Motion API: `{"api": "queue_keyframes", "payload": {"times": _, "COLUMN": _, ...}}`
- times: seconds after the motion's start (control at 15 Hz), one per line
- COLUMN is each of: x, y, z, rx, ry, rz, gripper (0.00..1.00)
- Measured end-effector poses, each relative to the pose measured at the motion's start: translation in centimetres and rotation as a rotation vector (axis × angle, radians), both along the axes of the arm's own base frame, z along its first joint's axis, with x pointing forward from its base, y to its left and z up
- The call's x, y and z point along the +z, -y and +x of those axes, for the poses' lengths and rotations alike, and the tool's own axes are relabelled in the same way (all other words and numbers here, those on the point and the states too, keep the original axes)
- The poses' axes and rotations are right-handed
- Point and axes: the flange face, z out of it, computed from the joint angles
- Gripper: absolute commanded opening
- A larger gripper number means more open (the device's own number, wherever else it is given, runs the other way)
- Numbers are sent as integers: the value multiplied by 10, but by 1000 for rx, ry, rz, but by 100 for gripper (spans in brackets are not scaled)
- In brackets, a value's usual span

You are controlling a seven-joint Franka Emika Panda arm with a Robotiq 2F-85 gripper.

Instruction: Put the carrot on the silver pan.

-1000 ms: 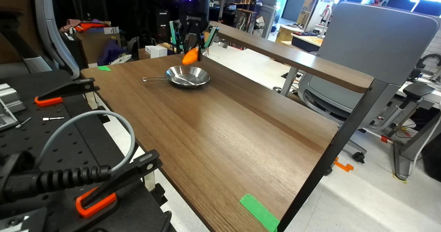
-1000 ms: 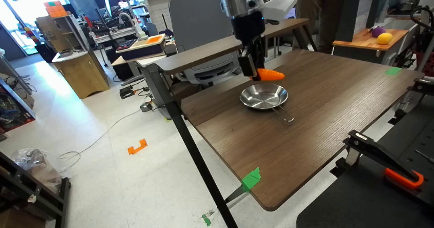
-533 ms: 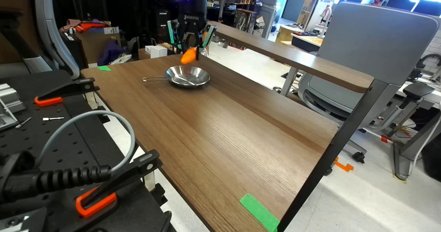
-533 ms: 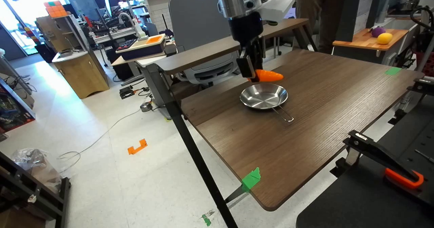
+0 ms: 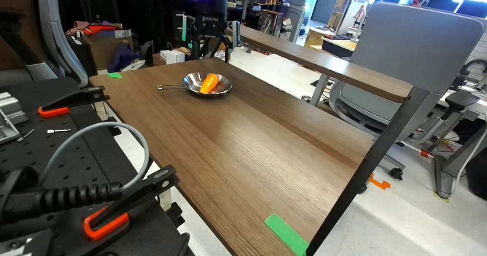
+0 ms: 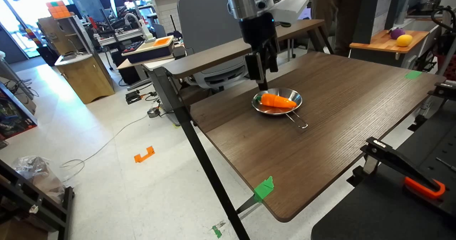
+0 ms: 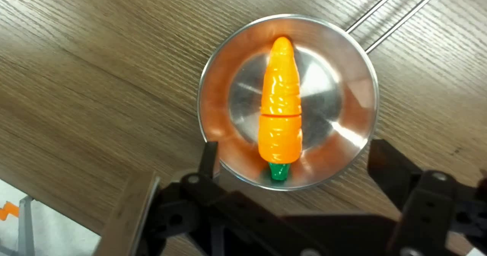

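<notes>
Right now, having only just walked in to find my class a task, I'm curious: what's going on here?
A robot arm is working at a wooden table, on the job of putting a carrot on a silver pan. The carrot lies inside the pan, within its rim. The gripper hangs open close by, its jaws spread wide and off the carrot, so it holds nothing. The placing looks done.
</notes>
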Motion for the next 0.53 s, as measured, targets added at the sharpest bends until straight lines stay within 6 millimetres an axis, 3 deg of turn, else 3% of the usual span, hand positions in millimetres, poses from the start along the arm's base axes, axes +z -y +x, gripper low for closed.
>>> {"api": "queue_keyframes", "payload": {"times": 0.53, "x": 1, "y": -15, "z": -3, "rx": 23, "ry": 2, "rz": 5, "gripper": 100}}
